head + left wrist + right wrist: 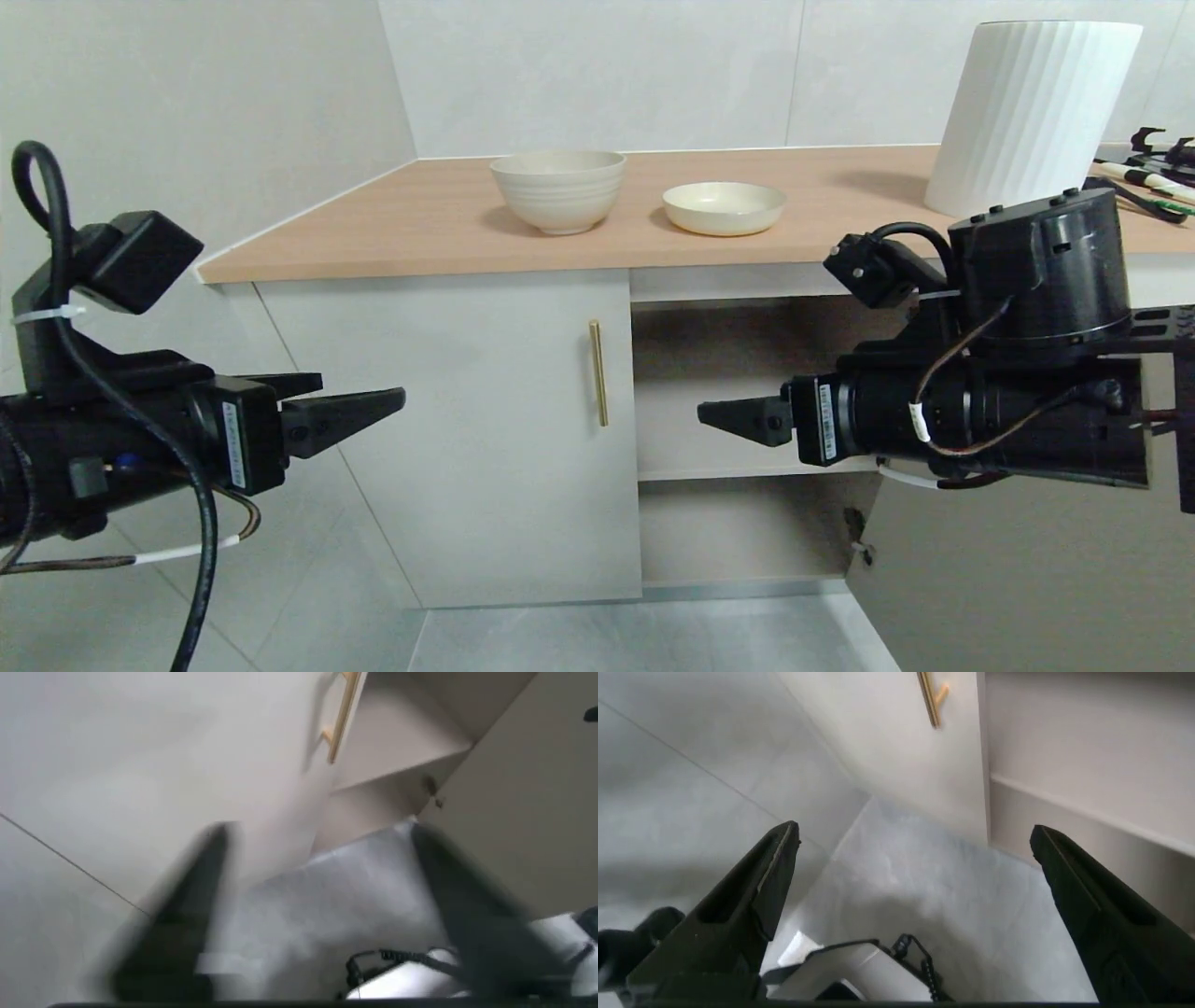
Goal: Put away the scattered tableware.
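A beige ribbed bowl (pixel 558 189) and a shallow cream dish (pixel 724 206) stand side by side on the wooden countertop (pixel 392 224). Below counter height, my left gripper (pixel 373 409) hangs in front of the closed cabinet door (pixel 467 429); its fingers (pixel 182 919) stand wide apart with nothing between them. My right gripper (pixel 733 415) is level with the open cabinet compartment (pixel 738 392), pointing left. Its fingers (pixel 752 901) are spread wide and hold nothing. Both grippers are well below and in front of the tableware.
A tall white ribbed container (pixel 1032 112) stands at the counter's right, with utensils (pixel 1148 182) beyond it. The cabinet door has a brass handle (pixel 598 373). The right cabinet door (pixel 1018 569) hangs open, showing a shelf (pixel 747 467). Grey tiled floor (pixel 653 635) lies below.
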